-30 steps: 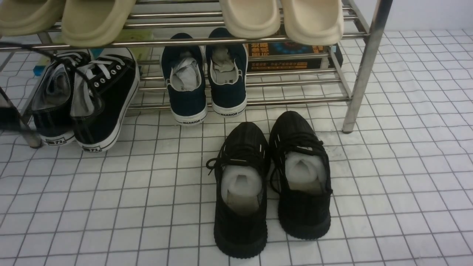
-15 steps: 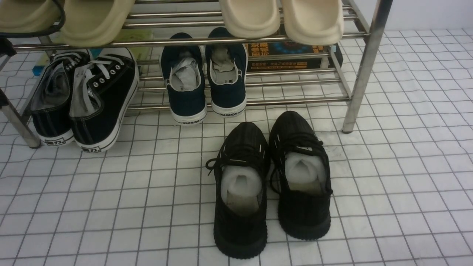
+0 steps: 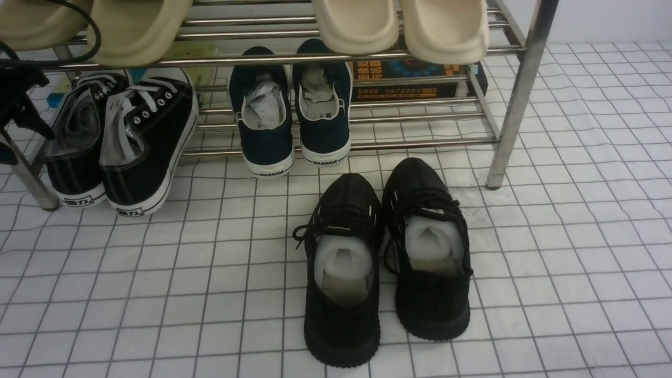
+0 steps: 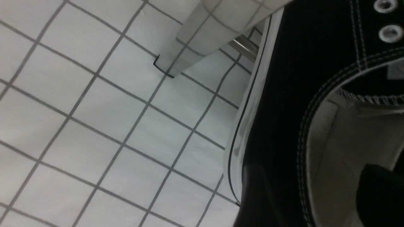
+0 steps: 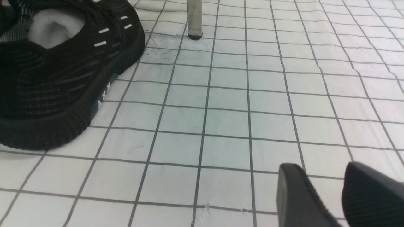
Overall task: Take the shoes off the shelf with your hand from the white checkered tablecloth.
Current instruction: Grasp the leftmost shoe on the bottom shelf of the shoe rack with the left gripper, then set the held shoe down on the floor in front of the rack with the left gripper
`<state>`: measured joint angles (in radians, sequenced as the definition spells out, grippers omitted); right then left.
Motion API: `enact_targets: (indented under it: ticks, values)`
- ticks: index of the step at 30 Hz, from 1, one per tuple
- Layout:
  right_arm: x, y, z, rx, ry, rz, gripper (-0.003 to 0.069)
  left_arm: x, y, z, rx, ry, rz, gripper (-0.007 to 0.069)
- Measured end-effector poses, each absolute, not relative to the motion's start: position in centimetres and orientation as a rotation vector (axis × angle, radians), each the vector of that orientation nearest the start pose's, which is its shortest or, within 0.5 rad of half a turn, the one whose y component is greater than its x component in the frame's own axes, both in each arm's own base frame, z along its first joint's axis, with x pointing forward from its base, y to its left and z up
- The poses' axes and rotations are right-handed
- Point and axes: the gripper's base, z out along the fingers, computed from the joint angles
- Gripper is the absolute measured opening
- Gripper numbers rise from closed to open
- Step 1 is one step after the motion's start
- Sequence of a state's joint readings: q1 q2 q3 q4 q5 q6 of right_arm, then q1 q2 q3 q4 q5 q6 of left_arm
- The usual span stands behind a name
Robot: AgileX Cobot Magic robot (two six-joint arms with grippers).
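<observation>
Left end effector [image 4: 312, 176] spread: one finger [image 4: 380, 192] inside collar, other outside, set to pinch sidewall. Sneakers [image 3: 123, 142] directly under it, toes on shelf [image 3: 517, 100] lower rung, heels on cloth [image 3: 157, 283]. Right end effector [image 5: 328, 189] released, empty, parked clear.

The left gripper [image 4: 315, 198] hung at the robot's far left, angled downward, its fingers [image 4: 382, 195] spread wide apart. The right gripper [image 5: 328, 201] sat low, its two fingers [image 5: 296, 195] slightly parted.
</observation>
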<state>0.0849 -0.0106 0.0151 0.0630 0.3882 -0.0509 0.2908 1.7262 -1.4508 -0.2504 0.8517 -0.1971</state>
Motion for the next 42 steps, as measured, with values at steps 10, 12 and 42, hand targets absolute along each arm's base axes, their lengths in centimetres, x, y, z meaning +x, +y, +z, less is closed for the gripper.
enact_targets:
  ticks: [10, 12, 42]
  values:
    - [5.2, 0.7, 17.4, -0.089, 1.874, 0.086, 0.0239, 39.1, 9.3, 25.4, -0.871, 2.484, -0.386, 0.0383]
    - [5.2, 0.7, 17.4, -0.089, 1.874, 0.086, 0.0239, 39.0, 9.4, 25.0, -0.854, 2.519, -0.361, 0.0239]
    - [5.2, 0.7, 17.4, -0.089, 1.874, 0.086, 0.0239, 23.6, 7.7, 29.4, -0.746, 2.786, 0.110, 0.0017]
